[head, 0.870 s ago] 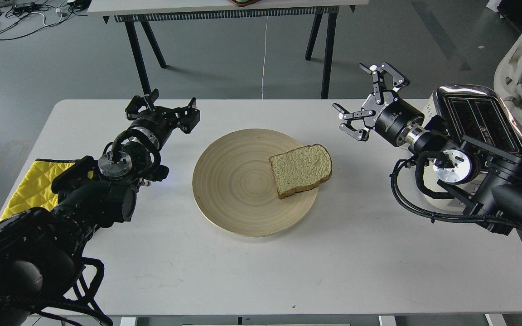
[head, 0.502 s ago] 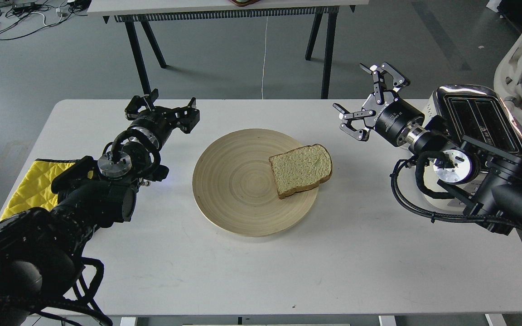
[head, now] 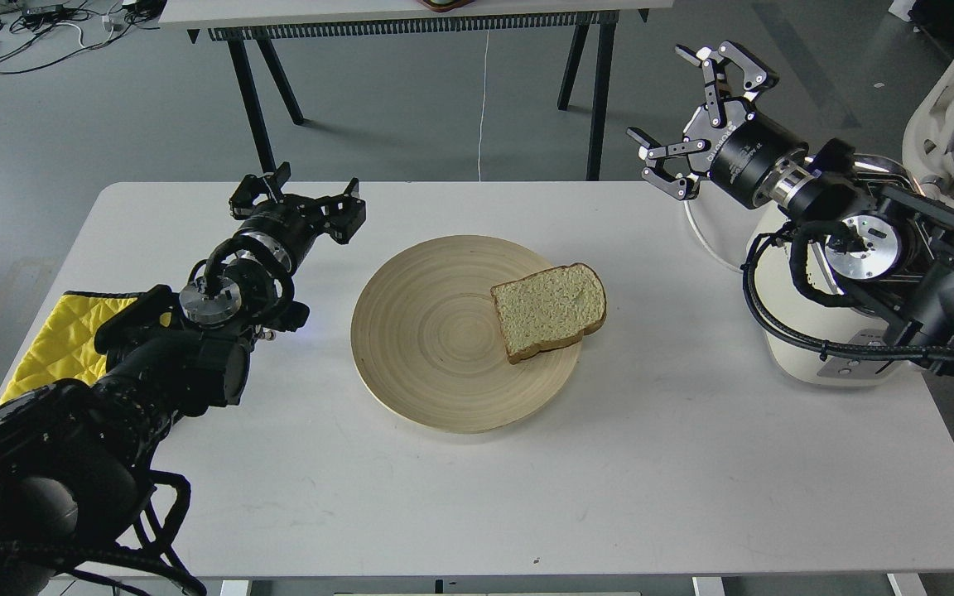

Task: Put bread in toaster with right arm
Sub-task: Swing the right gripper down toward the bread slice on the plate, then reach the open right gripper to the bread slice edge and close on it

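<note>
The bread (head: 549,310) lies flat on the wooden plate (head: 436,348), well apart from the right gripper (head: 692,112), which hangs wide open, empty, near the toaster (head: 808,352); its rounded top points right.
</note>
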`<state>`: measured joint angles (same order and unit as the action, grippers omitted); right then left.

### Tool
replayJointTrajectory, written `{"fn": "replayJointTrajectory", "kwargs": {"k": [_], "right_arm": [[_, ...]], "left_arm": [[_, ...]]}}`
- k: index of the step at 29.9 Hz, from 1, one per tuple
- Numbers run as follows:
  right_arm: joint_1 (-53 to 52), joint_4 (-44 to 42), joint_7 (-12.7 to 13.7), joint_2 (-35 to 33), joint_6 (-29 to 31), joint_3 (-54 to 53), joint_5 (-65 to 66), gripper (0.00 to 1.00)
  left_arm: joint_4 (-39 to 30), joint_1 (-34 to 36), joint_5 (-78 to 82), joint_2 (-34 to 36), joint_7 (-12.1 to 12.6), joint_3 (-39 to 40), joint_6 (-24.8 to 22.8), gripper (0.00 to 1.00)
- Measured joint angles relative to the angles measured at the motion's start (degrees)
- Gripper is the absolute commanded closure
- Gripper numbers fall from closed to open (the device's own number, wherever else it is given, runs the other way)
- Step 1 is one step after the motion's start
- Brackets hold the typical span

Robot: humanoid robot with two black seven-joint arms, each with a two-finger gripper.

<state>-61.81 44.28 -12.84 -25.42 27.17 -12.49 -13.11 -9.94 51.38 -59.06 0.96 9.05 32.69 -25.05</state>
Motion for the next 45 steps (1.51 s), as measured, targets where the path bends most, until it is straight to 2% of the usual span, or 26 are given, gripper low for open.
{"fn": "replayJointTrajectory", "kwargs": {"k": [6, 12, 26, 30, 36, 45], "right_arm": [[-2.7, 5.3, -0.1, -3.4, -9.3, 2.8, 14.7, 0.01], [-5.3, 6.5, -0.1, -3.1, -19.6, 13.2, 22.1, 0.01], [-5.9, 6.3, 0.6, 7.7, -39.7, 31.0, 25.5, 0.01], [-5.7, 6.4, 1.9, 8.8, -41.9, 34.1, 25.8, 0.02], [-5.4, 7.3, 3.0, 9.0, -42.2, 36.3, 27.5, 0.02], [-4.2, 8.1, 3.3, 9.9, -42.2, 36.6, 29.0, 0.03]], "left_arm": [[0.0, 0.0, 0.0, 0.0, 0.0, 0.0, 0.0, 0.0], [0.0, 0.0, 0.0, 0.0, 0.0, 0.0, 0.0, 0.0], [0.0, 0.0, 0.0, -0.2, 0.0, 0.0, 0.0, 0.0], [0.0, 0.0, 0.0, -0.2, 0.0, 0.0, 0.0, 0.0], [0.0, 0.0, 0.0, -0.2, 0.0, 0.0, 0.0, 0.0], [0.0, 0.0, 0.0, -0.2, 0.0, 0.0, 0.0, 0.0]]}}
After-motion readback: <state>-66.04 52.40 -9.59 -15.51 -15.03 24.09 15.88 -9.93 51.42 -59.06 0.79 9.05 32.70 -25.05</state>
